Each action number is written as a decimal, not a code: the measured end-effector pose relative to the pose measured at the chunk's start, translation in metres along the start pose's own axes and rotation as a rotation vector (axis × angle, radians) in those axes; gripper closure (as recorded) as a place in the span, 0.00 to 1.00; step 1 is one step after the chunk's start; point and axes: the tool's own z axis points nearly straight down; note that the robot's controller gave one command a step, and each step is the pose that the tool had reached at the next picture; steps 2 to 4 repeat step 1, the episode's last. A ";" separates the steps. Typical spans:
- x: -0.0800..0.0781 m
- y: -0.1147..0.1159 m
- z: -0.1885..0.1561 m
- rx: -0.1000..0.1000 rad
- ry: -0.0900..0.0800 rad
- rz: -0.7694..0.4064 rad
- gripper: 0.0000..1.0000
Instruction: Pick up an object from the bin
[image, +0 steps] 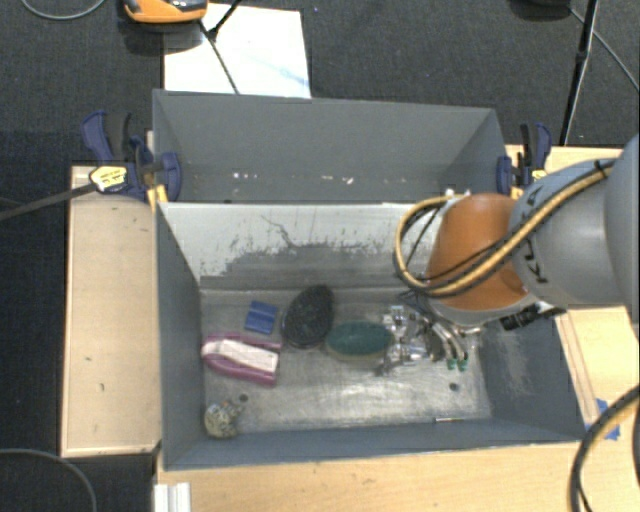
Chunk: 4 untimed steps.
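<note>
Camera view: looking down into grey metal bin (190, 300), arm (590, 240) reaching in from the right.
Arm: orange wrist cover (480, 250) looped with black-and-yellow cables (420, 275), low over right half of bin floor.
Jaws: down near floor level, right of centre; cannot tell whether open or closed, nor whether anything is gripped.
Nearest thing: teal oval object (355, 340), lying flat mid-floor, just beside the jaws on the view's left; contact unclear.
Beside it: dark round mesh-like lump (308, 315), close against the teal oval's left end.
Further left: small blue block (261, 318) near back of floor; pink-and-white object (240, 360) lying lengthwise just in front of it.
Front left corner: small mottled grey-brown lump (222, 418), well apart from the jaws.
</note>
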 end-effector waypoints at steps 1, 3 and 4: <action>-0.002 -0.015 -0.137 0.002 -0.013 -0.091 1.00; -0.002 -0.015 -0.137 0.002 -0.013 -0.091 1.00; -0.002 -0.015 -0.137 0.002 -0.013 -0.091 1.00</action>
